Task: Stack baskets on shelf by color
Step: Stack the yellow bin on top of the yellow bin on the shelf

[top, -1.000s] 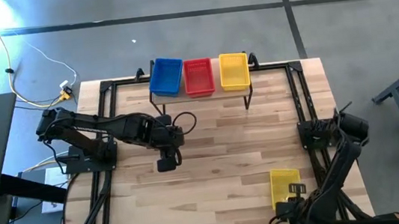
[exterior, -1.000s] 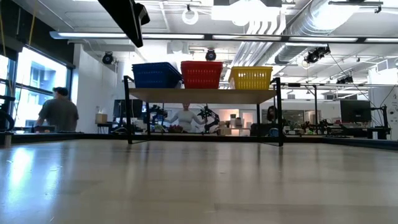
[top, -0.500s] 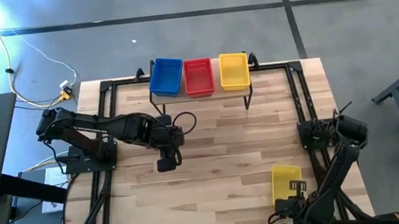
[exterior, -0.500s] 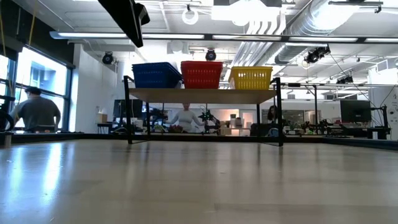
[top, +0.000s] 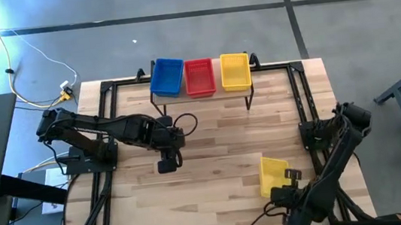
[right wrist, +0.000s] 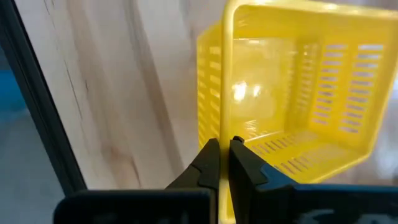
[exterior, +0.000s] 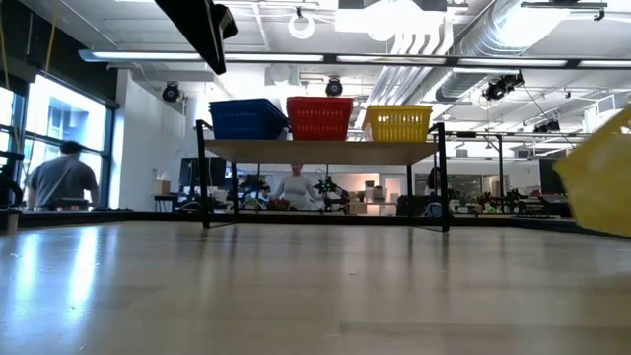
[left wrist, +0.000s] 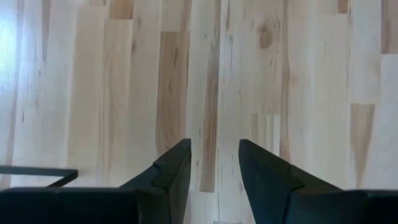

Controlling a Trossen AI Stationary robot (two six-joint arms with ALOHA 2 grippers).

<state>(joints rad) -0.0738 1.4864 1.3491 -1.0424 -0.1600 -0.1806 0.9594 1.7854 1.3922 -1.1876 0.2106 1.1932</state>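
The shelf (top: 200, 91) stands at the table's far edge on black legs (exterior: 204, 182). Blue, red and yellow baskets (top: 234, 71) sit side by side on its board (exterior: 320, 151). One more yellow basket (top: 273, 175) is near the table's near right corner, in my right gripper (top: 291, 174), which is shut on it. It also shows at the low view's right edge (exterior: 601, 182). My left gripper (top: 168, 164) hangs open over bare wood at the table's left middle (left wrist: 214, 152). My right gripper (right wrist: 221, 155) pinches the loose yellow basket's rim (right wrist: 222, 124) on its near end wall, one finger inside the basket and one outside. The basket (exterior: 601, 182) is lifted clear of the table and tilted.
Black frame rails (top: 307, 108) run along the table's left, right and far sides. Bare wood (top: 214, 164) lies between the shelf and the near edge. Beyond the table in the low view a person (exterior: 61, 177) is in the room.
My right gripper has moved toward the table's left and far side and has risen. The yellow basket in it has lifted off the table, turned a little and tipped, and now shows at the low view's right edge. My left arm has kept still.
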